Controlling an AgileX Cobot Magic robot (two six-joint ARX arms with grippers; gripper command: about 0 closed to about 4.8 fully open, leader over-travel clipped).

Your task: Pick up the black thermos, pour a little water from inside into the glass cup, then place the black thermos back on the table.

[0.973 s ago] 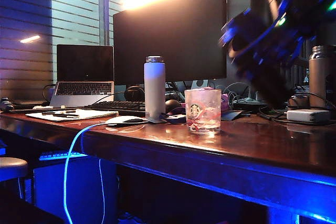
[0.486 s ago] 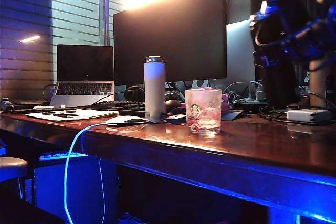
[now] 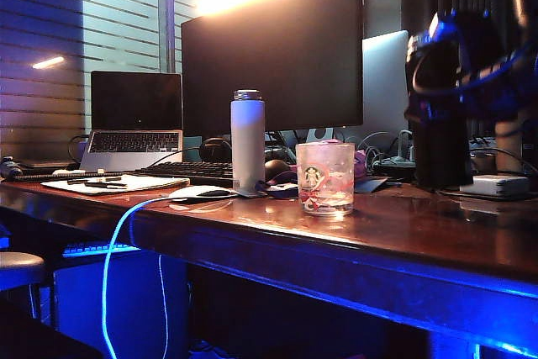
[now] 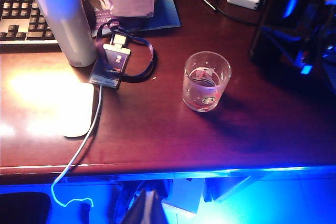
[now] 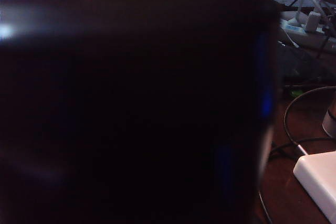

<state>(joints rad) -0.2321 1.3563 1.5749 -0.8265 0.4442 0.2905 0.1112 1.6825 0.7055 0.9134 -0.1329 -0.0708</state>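
At the table's [image 3: 353,233] right, right gripper [image 3: 458,94] clasps upright black thermos [image 3: 439,153]; left gripper just in view.

My right arm [image 3: 496,65] sits at 3 o'clock in the exterior view: dark, bulky, rounded housings with a blue sheen and a small bright highlight on top. A thin dark cable loops across the right gripper [image 3: 445,81] body. In the left wrist view it's black links with small blue glints. Left gripper is visible only at the bottom of the left wrist view.
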